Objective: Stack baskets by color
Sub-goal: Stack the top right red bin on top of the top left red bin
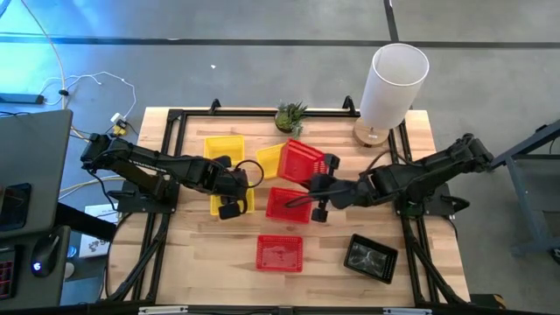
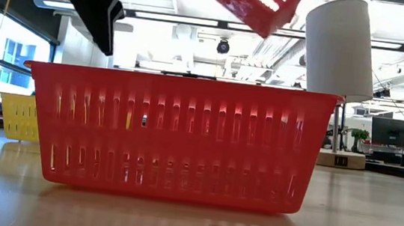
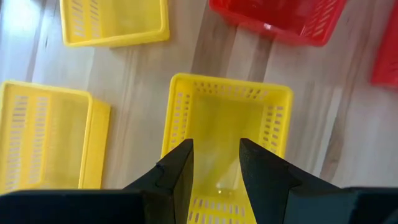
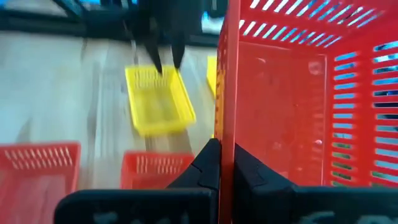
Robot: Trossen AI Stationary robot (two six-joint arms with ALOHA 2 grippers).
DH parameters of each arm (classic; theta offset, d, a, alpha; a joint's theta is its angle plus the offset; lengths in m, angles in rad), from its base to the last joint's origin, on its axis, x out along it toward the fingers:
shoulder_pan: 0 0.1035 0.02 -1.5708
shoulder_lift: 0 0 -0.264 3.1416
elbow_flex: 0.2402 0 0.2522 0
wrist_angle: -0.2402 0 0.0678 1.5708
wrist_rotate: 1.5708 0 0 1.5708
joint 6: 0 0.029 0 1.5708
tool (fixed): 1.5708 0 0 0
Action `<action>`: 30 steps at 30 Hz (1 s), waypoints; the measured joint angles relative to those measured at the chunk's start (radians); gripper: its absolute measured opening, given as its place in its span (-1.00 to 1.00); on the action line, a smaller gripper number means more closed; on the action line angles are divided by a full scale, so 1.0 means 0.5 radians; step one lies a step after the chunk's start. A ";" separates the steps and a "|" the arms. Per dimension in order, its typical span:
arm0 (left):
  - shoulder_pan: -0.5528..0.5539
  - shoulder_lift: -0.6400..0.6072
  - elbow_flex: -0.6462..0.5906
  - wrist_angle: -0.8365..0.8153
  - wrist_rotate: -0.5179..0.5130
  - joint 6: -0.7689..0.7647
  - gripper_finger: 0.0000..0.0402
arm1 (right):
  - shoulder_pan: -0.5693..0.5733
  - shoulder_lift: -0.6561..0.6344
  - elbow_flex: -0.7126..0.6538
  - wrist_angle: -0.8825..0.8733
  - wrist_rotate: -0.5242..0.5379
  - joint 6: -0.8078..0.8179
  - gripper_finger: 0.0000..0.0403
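My right gripper (image 1: pixel 319 179) is shut on a red basket (image 1: pixel 304 160), raised above the table's middle and seen high up in the low view (image 2: pixel 255 2). Two more red baskets rest on their bottoms: one just below the held one (image 1: pixel 289 204), one near the front edge (image 1: pixel 280 254). My left gripper (image 3: pixel 214 162) hangs open above a yellow basket (image 3: pixel 227 124), its fingers over that basket's middle. Two other yellow baskets (image 1: pixel 225 149) (image 1: pixel 271 157) stand farther back. A black basket (image 1: pixel 372 258) sits at the front right. My right gripper pinches one side wall of the red basket at its rim (image 4: pixel 226 134), one finger inside the basket and one outside. The fingers come slanting from the table's right side. The basket is lifted clear of the table and tipped, its opening turned sideways.
A tall white cylinder (image 1: pixel 394 83) stands at the far right corner, and a small green plant (image 1: pixel 290 115) sits at the far edge. A black frame (image 1: pixel 175 118) runs along the table's edges. Bare wood lies at the front left.
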 joint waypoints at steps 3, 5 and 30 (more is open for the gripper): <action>0.000 0.000 0.000 -0.018 -0.001 0.001 -0.43 | -0.015 0.017 0.033 0.152 -0.012 -0.101 -1.00; 0.000 0.000 0.000 -0.019 -0.001 0.001 -0.43 | -0.027 0.050 0.074 0.154 -0.013 -0.114 -1.00; 0.000 -0.001 0.000 -0.078 -0.009 0.005 -0.43 | -0.043 0.716 0.376 -0.374 -0.411 0.366 -1.00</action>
